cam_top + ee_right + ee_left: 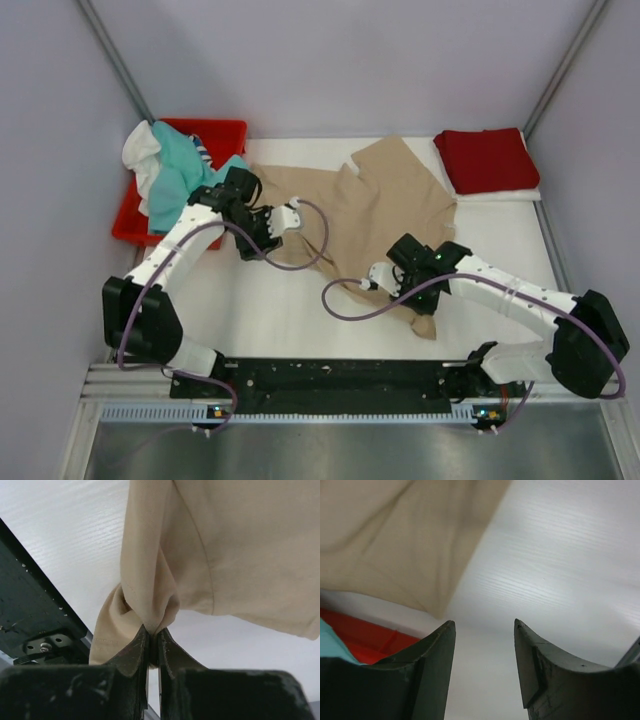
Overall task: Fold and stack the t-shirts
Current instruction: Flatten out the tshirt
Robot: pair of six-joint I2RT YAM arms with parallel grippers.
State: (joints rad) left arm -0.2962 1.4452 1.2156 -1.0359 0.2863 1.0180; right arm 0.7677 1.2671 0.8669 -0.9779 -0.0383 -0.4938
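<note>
A tan-beige t-shirt (385, 195) lies rumpled across the middle of the white table. My right gripper (370, 283) is shut on a bunched edge of it at its near side; in the right wrist view the cloth (225, 545) hangs from the closed fingertips (152, 630). My left gripper (293, 217) is open and empty by the shirt's left part; in the left wrist view (484, 625) a shirt corner (395, 540) lies just beyond the fingers. A folded dark red t-shirt (487, 160) sits at the back right. Teal (180, 175) and white (140, 150) t-shirts are heaped on the tray.
The red plastic tray (225, 130) stands at the back left, and also shows in the left wrist view (370, 635). Grey walls enclose the table on three sides. The black base rail (330, 375) runs along the near edge.
</note>
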